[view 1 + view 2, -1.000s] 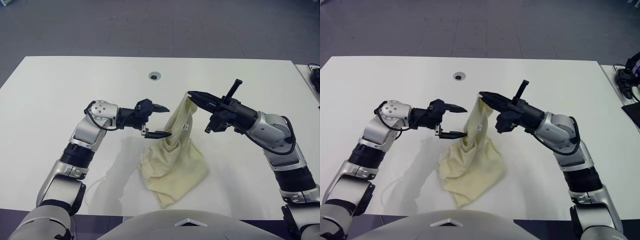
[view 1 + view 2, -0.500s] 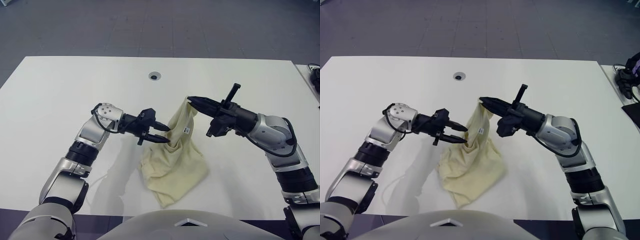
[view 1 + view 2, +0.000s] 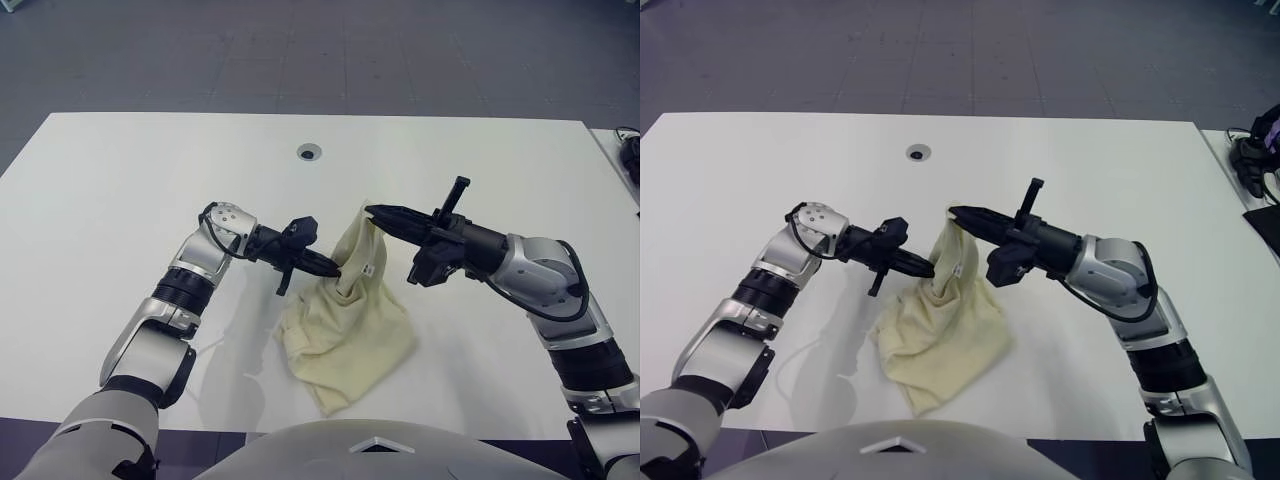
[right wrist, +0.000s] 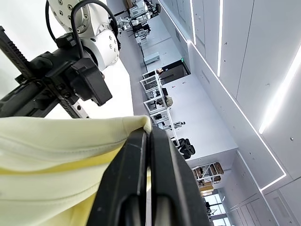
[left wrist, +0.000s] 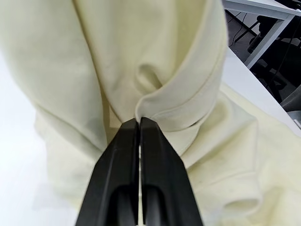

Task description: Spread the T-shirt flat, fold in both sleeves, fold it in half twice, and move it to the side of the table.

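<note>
shirt: pale yellow shirt (image 3: 352, 318), bunched in a heap toward the 6 o'clock edge of the desk (image 3: 130, 180), a bit to the 3 o'clock side of centre. The lower part lies crumpled on the surface and the top is pulled up into a peak. Not spread, no folds done.

tag: small white tag (image 3: 368, 268) on the raised part, facing my cameras.

left claw: the left claw (image 3: 333, 270) comes in from 9 o'clock and is clenched on the shirt. My wrist cam shows the two fingers (image 5: 160, 155) pressed together, with a stitched hem fold (image 5: 188, 106) pinched right at the tips.

right claw: the right claw (image 3: 372, 211) comes in from 3 o'clock and is clamped on the very top edge of the peak, higher than the left one. On that wrist cam the fingers are squeezed tight and the fabric edge hangs from the tips.

the two claws: near each other, not touching, with the lifted cloth stretched between them.

desk: white top, with a round grommet (image 3: 309, 151) at 12 o'clock from the shirt, well apart from it.
</note>
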Action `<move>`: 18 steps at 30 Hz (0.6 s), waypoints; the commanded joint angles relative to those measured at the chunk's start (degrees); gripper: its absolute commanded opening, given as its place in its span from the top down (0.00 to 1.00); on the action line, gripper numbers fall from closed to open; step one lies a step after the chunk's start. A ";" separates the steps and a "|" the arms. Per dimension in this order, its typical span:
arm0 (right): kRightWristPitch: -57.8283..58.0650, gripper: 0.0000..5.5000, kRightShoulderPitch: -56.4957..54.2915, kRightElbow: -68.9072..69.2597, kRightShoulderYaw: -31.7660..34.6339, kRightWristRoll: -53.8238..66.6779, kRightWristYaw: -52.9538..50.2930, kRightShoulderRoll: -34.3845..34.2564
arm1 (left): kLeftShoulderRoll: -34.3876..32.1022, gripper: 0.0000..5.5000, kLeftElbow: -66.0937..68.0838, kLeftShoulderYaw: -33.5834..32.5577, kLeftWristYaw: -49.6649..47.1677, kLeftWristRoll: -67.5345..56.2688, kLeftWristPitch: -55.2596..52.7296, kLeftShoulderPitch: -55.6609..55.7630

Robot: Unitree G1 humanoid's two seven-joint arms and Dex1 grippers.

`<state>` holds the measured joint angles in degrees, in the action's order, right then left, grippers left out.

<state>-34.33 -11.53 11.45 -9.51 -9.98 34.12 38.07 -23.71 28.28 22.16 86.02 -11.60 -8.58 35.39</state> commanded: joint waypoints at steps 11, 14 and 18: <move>26.58 1.00 -3.26 0.72 6.47 6.33 -1.05 -3.51 | -12.51 1.00 0.87 -10.34 -7.99 6.57 8.26 10.84; 35.03 1.00 -10.01 -2.17 5.76 5.68 -1.76 -5.30 | -11.64 1.00 9.68 -8.60 -15.79 14.03 15.72 18.60; 38.52 1.00 -18.91 -11.40 3.68 2.65 -2.79 -6.92 | -8.53 1.00 22.63 -6.05 -25.77 21.78 23.70 28.80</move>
<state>3.16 -26.26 4.76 -4.81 -5.73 31.87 31.99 -33.80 45.13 14.56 64.17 6.46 11.52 59.36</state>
